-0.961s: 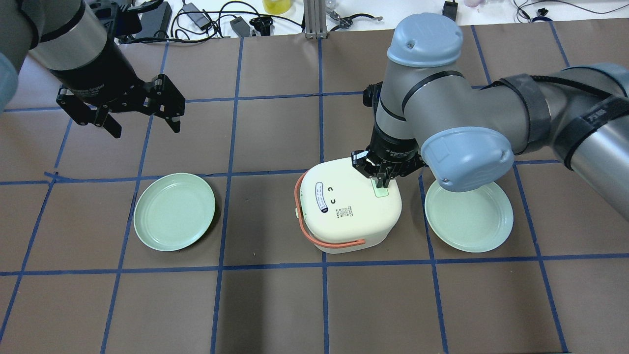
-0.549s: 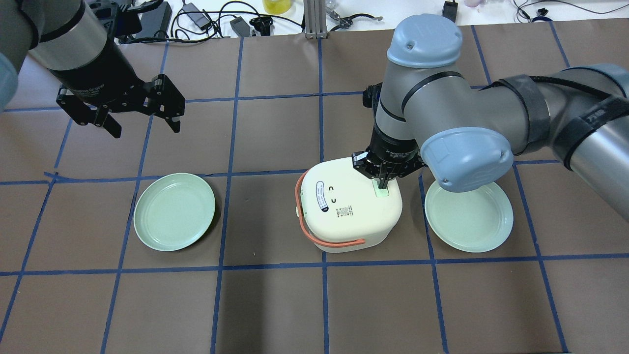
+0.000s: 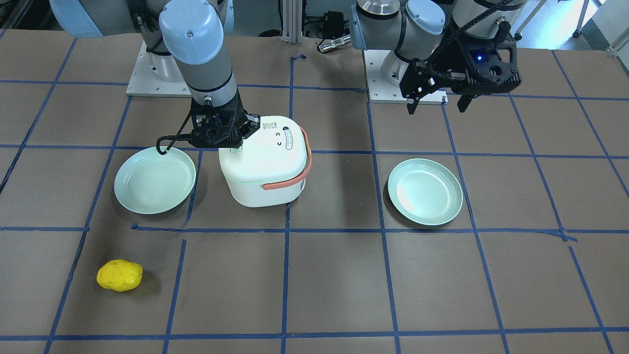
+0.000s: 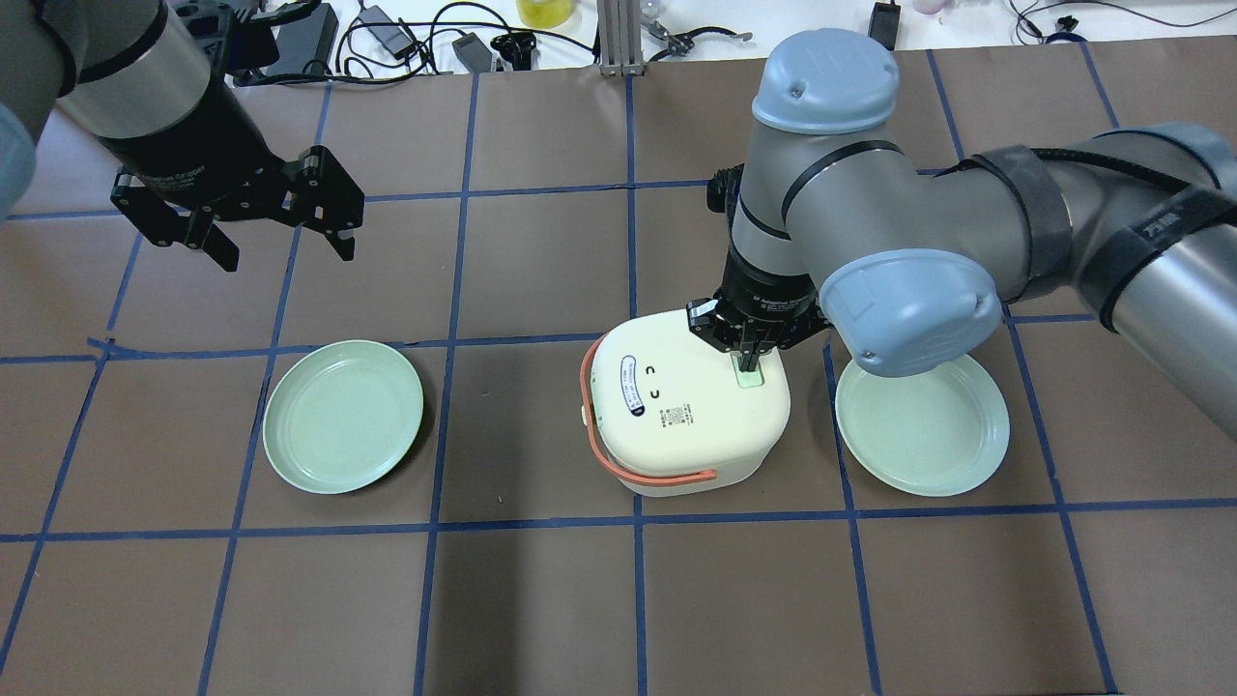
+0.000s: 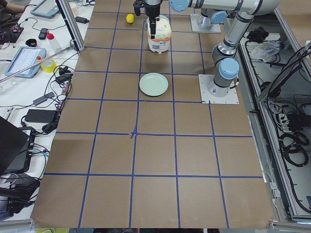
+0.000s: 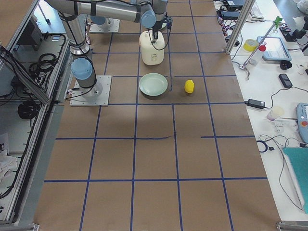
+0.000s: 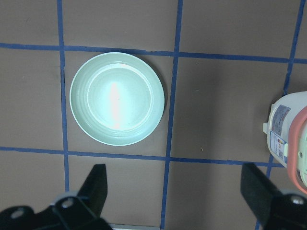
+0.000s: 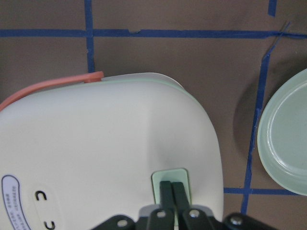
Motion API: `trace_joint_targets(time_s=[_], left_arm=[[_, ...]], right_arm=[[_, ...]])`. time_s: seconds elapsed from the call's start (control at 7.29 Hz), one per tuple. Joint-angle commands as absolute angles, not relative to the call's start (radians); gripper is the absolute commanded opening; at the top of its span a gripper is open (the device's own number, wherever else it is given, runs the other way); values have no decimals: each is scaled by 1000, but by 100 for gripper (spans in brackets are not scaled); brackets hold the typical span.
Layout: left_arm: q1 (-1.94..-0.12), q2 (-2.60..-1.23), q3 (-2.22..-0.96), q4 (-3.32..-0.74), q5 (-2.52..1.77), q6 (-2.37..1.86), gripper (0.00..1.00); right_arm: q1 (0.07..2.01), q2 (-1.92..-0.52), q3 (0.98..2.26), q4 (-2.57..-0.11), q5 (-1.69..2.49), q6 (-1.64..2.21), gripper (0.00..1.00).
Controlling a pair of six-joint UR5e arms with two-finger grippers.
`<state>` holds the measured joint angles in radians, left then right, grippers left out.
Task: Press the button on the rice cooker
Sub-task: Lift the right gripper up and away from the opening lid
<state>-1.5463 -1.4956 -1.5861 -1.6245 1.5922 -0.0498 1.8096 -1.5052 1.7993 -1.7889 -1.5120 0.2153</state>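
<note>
Green button (image 8: 170,174) faces up, right end effector (image 8: 172,185) touching.

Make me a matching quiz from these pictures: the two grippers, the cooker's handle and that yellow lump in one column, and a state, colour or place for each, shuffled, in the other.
1. right gripper
2. left gripper
3. rice cooker handle
4. yellow lump

A. salmon orange
B. open, in the air away from the cooker
C. lying by itself on the operators' side of the table
D. shut, fingertips on the pale green button

Pairs: 1-D, 2-B, 3-A, 4-C.
</note>
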Motion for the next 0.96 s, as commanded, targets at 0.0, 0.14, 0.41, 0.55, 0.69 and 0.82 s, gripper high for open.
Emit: trace_joint_targets(time_s=[0.0, 0.14, 0.41, 0.55, 0.69, 0.82], left_arm=[[-1546, -1496, -1586, -1624, 1592, -49, 100], [-1546, -1496, -1586, -1624, 1592, -49, 100], [-1546, -1496, -1586, -1624, 1592, -51, 100], [-1546, -1496, -1586, -1624, 1592, -49, 100], [-1546, -1496, -1586, -1624, 1592, -51, 100], [-1546, -1496, -1586, -1624, 1592, -49, 100]], right_arm=[[1804, -1517, 1725, -1754, -1526, 230, 100], [1781, -1514, 1647, -1665, -1529, 230, 100], [1660, -1509, 1501, -1536, -1525, 210, 100], [1604, -1509, 1452, -1516, -1526, 140, 100], [1553, -1509, 1424, -1516, -1523, 50, 100], [1527, -1517, 1422, -1519, -1529, 28, 100]])
